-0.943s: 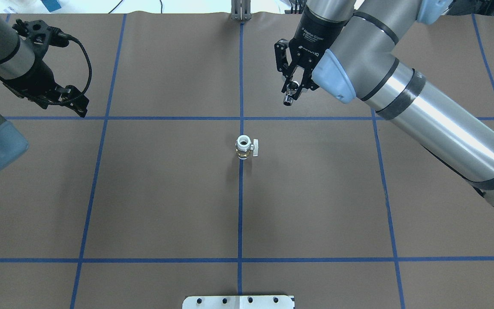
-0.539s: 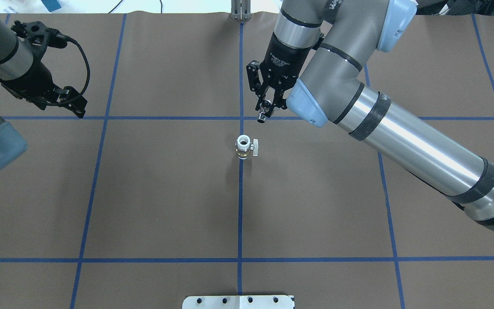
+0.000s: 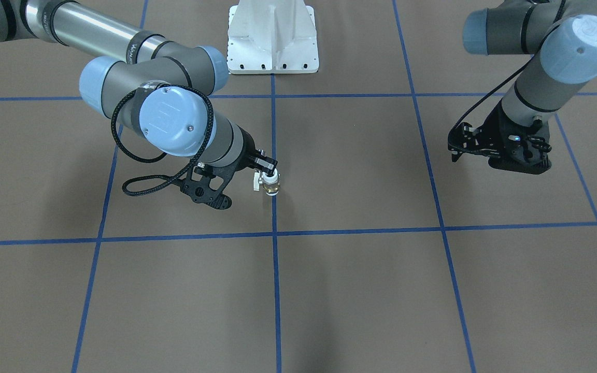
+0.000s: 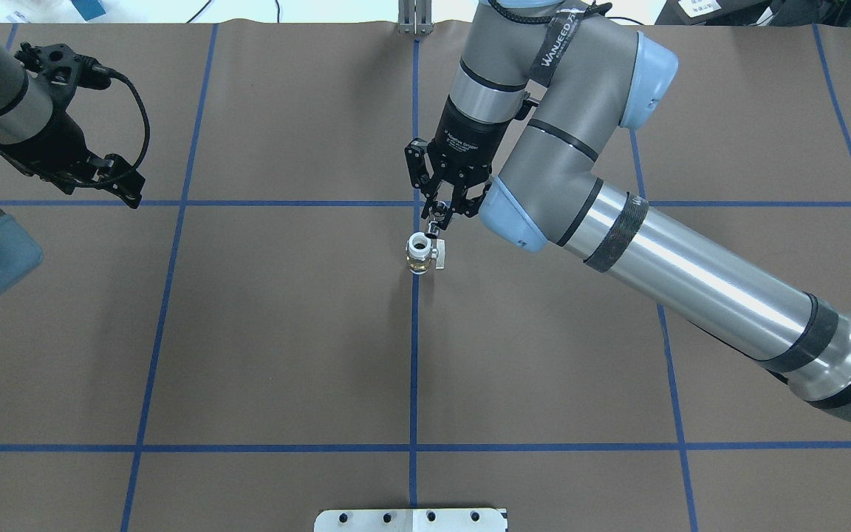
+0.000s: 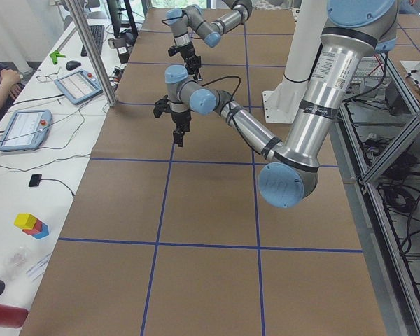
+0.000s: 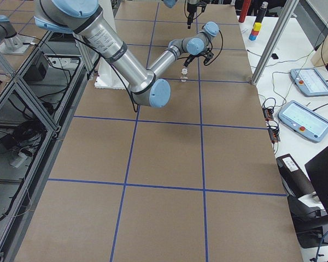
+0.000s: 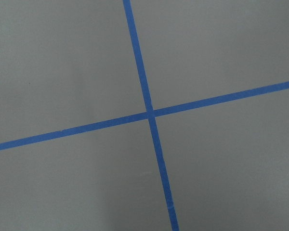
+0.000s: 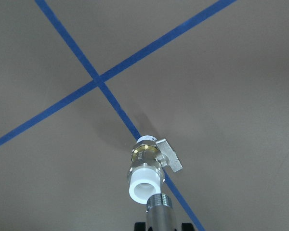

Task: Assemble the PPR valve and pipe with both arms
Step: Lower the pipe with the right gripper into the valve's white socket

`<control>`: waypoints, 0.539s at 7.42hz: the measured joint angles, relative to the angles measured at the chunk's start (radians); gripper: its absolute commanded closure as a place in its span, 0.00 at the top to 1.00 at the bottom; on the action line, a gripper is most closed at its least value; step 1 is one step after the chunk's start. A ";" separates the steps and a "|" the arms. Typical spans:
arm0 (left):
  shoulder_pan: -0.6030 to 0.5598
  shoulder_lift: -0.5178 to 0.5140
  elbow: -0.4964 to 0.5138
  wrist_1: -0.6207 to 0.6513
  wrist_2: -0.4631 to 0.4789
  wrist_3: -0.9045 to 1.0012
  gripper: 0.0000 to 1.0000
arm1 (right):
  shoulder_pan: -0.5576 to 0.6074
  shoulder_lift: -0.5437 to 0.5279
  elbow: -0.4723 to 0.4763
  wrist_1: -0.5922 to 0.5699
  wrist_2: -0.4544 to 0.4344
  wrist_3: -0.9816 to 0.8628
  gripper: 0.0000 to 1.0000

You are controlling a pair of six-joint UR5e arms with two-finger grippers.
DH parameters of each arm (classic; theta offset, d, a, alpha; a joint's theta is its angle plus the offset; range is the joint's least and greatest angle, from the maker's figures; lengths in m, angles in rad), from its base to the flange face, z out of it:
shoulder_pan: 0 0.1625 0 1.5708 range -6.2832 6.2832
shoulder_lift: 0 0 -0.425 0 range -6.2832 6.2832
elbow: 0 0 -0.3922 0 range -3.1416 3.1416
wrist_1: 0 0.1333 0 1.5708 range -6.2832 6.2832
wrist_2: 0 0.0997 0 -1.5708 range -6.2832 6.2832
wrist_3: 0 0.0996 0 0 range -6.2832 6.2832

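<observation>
The PPR valve (image 4: 420, 256) stands upright on the central blue tape line, white ring on top, brass middle, handle tab to the side. It also shows in the front view (image 3: 271, 185) and the right wrist view (image 8: 146, 166). My right gripper (image 4: 436, 220) is shut on the silver pipe (image 4: 433, 226) and holds it pointing down, just beside the valve's top ring. In the right wrist view the pipe (image 8: 160, 211) ends at the ring's rim; I cannot tell if they touch. My left gripper (image 4: 128, 193) hangs empty far to the left, and looks open in the front view (image 3: 455, 147).
The white bolted pedestal (image 3: 272, 36) stands at the robot's side of the table. A small metal bracket (image 4: 414, 18) sits at the far edge. Blue tape lines grid the brown table cover (image 4: 285, 332). Tablets (image 5: 77, 87) lie on the operators' desk.
My right arm has swung left and down toward the valve with the pipe in its grip. The pipe now hangs right by the valve's top ring. The left arm has barely moved.
</observation>
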 measured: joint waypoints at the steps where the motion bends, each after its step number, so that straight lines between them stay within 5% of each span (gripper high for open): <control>1: 0.000 0.003 0.002 -0.007 0.000 0.000 1.00 | -0.010 0.001 0.000 0.001 -0.013 0.001 0.00; 4: 0.001 0.006 0.009 -0.014 0.000 0.000 1.00 | -0.021 0.013 -0.007 0.001 -0.028 0.012 0.00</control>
